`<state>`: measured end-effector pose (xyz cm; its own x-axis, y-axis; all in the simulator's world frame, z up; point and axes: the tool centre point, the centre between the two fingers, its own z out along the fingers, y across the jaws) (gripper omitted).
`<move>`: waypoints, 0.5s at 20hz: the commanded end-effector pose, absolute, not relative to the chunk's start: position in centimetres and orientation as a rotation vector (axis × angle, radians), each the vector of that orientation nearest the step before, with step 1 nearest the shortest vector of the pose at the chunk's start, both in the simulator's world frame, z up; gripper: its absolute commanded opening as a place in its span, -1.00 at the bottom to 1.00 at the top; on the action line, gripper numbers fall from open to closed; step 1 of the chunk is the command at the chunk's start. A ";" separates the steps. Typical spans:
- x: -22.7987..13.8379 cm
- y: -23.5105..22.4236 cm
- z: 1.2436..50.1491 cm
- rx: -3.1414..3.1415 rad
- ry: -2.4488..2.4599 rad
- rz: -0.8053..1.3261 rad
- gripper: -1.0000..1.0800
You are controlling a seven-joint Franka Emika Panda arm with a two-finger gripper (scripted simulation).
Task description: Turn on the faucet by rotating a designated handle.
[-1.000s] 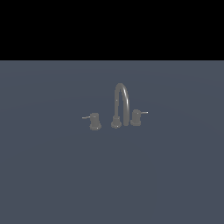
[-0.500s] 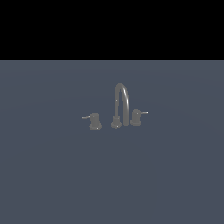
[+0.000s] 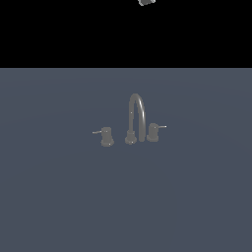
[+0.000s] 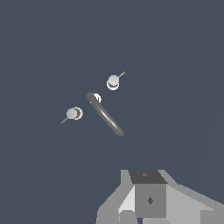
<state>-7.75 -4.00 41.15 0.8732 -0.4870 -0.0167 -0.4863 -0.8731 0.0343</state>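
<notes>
Faucet (image 3: 136, 118) with its tall arched spout stands near the middle of a bare slate-blue surface (image 3: 54, 197), untouched as the job of turning it on has barely begun. The handle (image 3: 154, 131) to be rotated sits just beside the spout on the exterior view's right, its thin pale lever pointing outward to that side; a twin knob (image 3: 106, 136) sits on the other side of the spout, its lever pointing the opposite way. High above, at the very top edge of the exterior view, only a small pale piece of the robot's hand (image 3: 146, 2) shows against the black background, well apart from the fixture.

The wrist view looks straight down on the set from that height: the spout appears as a dark slanted bar between two round knob tops, with the hand's grey body (image 4: 151, 199) filling the near corner of the picture. Whether its fingers are apart or together cannot be told from either view.

By the look of it, nothing is done: the whole approach, the contact with the lever and the turn itself all remain.
</notes>
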 end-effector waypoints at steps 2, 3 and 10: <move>-5.0 -4.8 38.9 2.981 -0.908 -0.034 -1.00; -4.3 -5.0 38.2 2.971 -0.943 -0.032 -1.00; 0.5 -6.7 32.9 2.890 -1.185 -0.025 -1.00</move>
